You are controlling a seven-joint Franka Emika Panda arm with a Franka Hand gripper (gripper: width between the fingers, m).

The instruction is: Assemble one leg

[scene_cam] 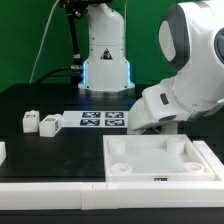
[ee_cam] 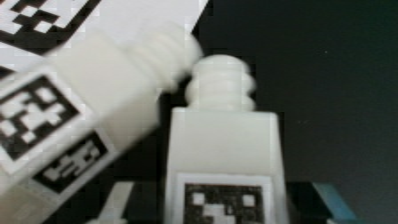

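Observation:
In the wrist view a white leg [ee_cam: 222,150] lies lengthwise between my jaws, its threaded tip pointing away and its square tag near my fingers. My gripper [ee_cam: 228,205] is closing on this leg, one finger close on each side. A second leg [ee_cam: 80,110] lies tilted right beside it, touching or nearly touching. In the exterior view my arm [scene_cam: 175,90] reaches down behind the white panel; the fingers and both these legs are hidden there. Two more legs [scene_cam: 30,122] [scene_cam: 48,125] lie on the black table at the exterior view's left.
The large white square panel [scene_cam: 160,172] with raised rim and corner sockets lies in front of my arm. The marker board [scene_cam: 100,120] lies flat between the loose legs and my arm. A white bar runs along the table's front edge [scene_cam: 60,192].

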